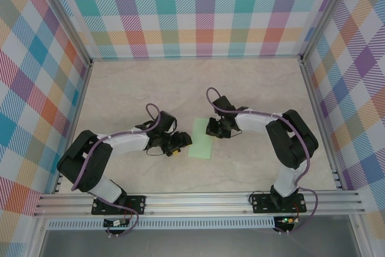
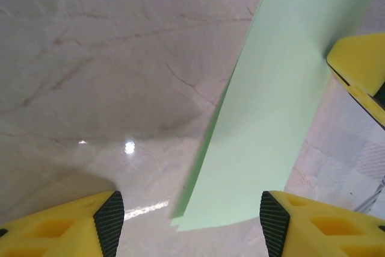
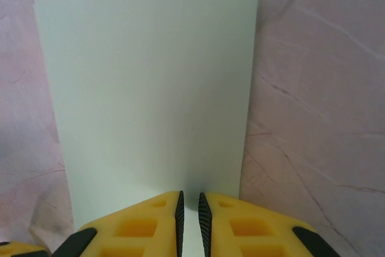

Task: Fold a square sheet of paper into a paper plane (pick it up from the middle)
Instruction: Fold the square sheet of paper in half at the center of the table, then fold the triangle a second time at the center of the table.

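Note:
The pale green sheet of paper (image 1: pixel 201 147) lies flat on the table between the two arms, folded to a narrow rectangle. Two layers show along its edge in the left wrist view, where the paper (image 2: pixel 271 118) runs up and to the right. My left gripper (image 1: pixel 177 148) (image 2: pixel 191 221) stands open at the sheet's left side, its jaws wide apart and nothing between them. My right gripper (image 1: pixel 212 127) (image 3: pixel 189 206) is shut to a thin slit, its tips over the paper (image 3: pixel 150 88). A yellow finger of the right gripper (image 2: pixel 361 70) shows at the paper's far side.
The table (image 1: pixel 252 88) is pale marbled stone, walled by checked panels on three sides. An aluminium rail (image 1: pixel 198 200) runs along the near edge, where both arm bases are bolted.

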You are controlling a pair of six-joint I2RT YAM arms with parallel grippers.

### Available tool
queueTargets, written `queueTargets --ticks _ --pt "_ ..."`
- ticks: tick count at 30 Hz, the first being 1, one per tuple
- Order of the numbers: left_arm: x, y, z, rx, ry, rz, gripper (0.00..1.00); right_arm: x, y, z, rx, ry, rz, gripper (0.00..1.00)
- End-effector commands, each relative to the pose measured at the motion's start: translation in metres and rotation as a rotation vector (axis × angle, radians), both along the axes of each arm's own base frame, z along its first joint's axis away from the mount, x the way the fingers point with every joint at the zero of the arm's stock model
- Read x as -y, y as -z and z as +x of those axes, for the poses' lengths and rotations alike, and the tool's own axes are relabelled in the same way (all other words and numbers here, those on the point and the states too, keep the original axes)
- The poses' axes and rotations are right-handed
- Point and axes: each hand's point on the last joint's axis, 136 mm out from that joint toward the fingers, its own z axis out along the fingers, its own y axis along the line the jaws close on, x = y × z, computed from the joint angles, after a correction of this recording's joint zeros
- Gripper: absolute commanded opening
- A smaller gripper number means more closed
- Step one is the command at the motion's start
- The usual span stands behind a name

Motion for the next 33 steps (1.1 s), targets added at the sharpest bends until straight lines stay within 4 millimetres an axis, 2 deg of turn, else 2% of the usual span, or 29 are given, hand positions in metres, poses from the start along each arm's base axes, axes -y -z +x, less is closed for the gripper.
queueTargets --ticks 1,10,20,24,27,33 --pt "0.007 -0.007 -0.014 -0.034 0.029 -0.053 0.65 0.022 0.032 -0.021 -0.118 0.069 -0.050 0.19" --pt "0.023 -0.007 -0.020 -0.056 0.071 -0.101 0.67 0.028 0.042 -0.028 -0.169 0.086 -0.045 0.19" --pt "0.029 -0.001 -0.019 -0.069 0.085 -0.091 0.62 0.028 0.043 -0.030 -0.171 0.079 -0.047 0.18" --pt "0.033 -0.002 -0.019 -0.066 0.094 -0.104 0.57 0.029 0.045 -0.031 -0.177 0.080 -0.048 0.18" --pt "0.033 -0.003 -0.018 -0.064 0.095 -0.107 0.47 0.029 0.046 -0.031 -0.182 0.081 -0.049 0.18" --pt "0.036 -0.005 -0.018 -0.058 0.104 -0.119 0.45 0.028 0.047 -0.031 -0.183 0.080 -0.048 0.18"
